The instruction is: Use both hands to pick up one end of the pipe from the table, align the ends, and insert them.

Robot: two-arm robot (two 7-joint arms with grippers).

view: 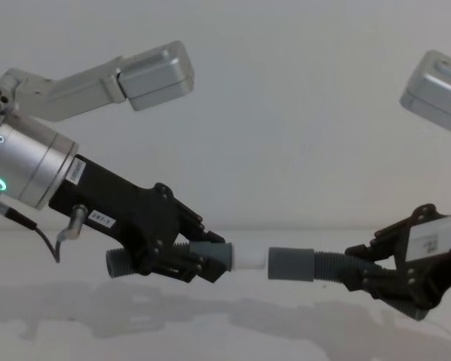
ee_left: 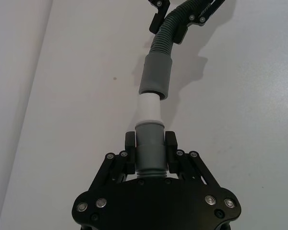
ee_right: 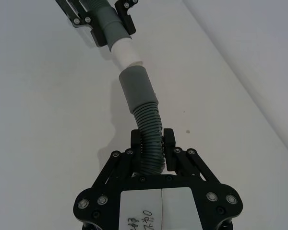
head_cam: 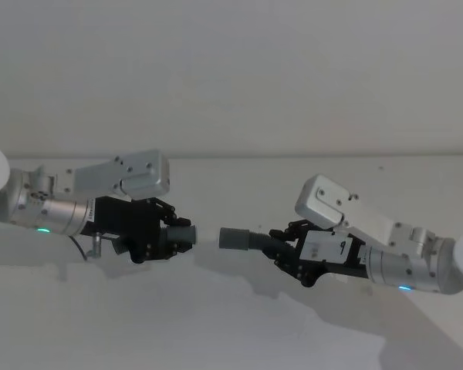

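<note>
Aligning step: left hand (view: 203,259) clamped the white-tipped cuff (view: 229,256), right hand (view: 376,277) the hose (view: 332,268) behind the plain cuff (view: 291,264). Tips nearly met; next, a straight push together.

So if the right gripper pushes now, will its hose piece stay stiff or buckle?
It will probably flex. The right gripper holds the corrugated hose behind the plain cuff, and that ribbed stretch already bends. The cuff itself looks rigid. It could skew off the white tip, which the left gripper grips close behind, likely steadier.

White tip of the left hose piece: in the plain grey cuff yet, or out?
Out. The white tip faces the plain grey cuff, with a narrow gap between them in the chest view.
</note>
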